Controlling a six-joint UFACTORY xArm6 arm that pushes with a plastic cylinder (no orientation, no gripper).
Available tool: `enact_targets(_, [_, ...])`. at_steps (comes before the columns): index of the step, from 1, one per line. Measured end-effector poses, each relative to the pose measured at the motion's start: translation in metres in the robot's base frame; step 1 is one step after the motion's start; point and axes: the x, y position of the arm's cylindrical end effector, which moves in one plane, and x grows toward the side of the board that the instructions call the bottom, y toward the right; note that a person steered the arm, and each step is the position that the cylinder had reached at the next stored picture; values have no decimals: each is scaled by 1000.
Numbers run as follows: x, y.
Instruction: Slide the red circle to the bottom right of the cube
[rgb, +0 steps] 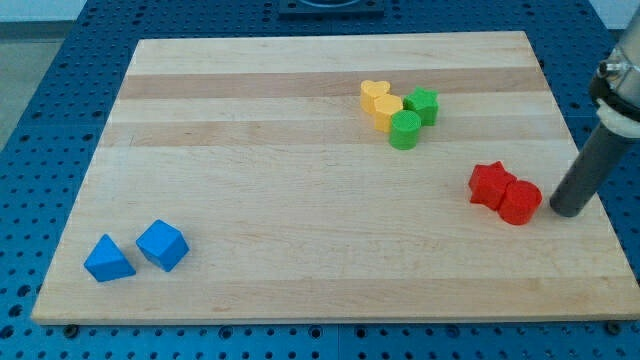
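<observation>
The red circle (519, 202) lies on the wooden board (300, 140) at the view's right, touching a red star (490, 184) on its upper left. The blue cube (162, 245) sits near the view's bottom left, far from the red circle. My tip (568, 211) is at the lower end of the dark rod, just to the right of the red circle, with a small gap between them.
A blue triangle (108, 260) lies just left of the cube. A cluster at the view's upper middle holds a yellow heart (375, 94), a yellow block (389, 110), a green star (422, 104) and a green circle (404, 130).
</observation>
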Motion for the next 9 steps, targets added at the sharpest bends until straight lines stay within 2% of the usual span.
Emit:
enact_targets(3, [-1,-64])
enact_targets(7, [-5,-200])
enact_targets(9, [-26,-260])
